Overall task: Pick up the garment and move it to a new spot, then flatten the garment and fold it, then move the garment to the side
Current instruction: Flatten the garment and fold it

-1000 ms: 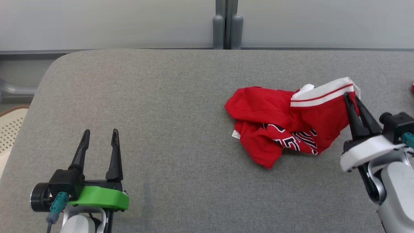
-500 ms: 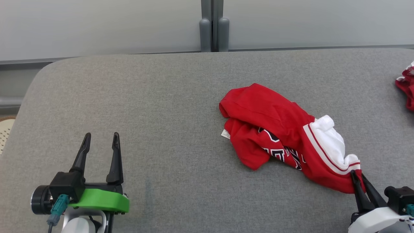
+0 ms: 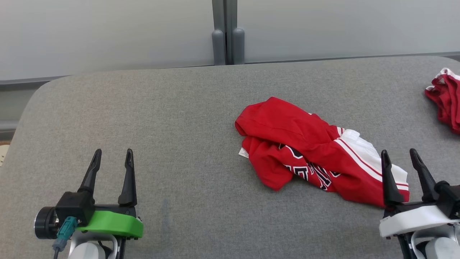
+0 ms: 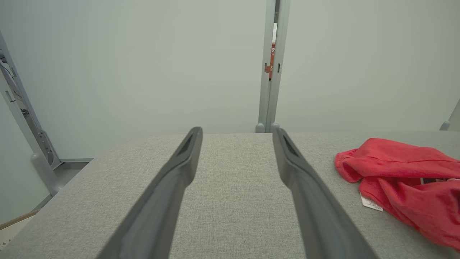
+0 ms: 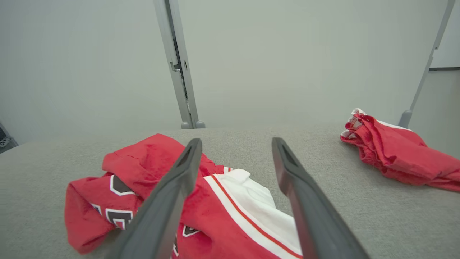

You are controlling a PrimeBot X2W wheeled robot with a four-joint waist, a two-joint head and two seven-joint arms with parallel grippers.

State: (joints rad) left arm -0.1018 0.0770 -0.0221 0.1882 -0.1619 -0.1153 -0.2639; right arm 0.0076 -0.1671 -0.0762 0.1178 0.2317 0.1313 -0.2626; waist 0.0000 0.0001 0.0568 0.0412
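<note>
**Garment of red fabric with a white striped band (image 3: 287,122) is released at its new spot**

At the lower left, the left gripper (image 3: 112,154) hovers over the bare grey fabric-covered surface (image 3: 161,108). Its fingers are wide apart and hold nothing.

Right of the middle, the garment lies crumpled on the surface, with its black-and-white lettering half hidden in the folds.

At the lower right, the right gripper (image 3: 399,153) was pinched on the white-banded edge a second ago. Now its fingers are spread wide and empty, and this edge lies just at its left finger.

I judge that the moving step is finished and the flattening comes next.

Far right, well apart, lies another red and white cloth heap (image 3: 444,97).
</note>
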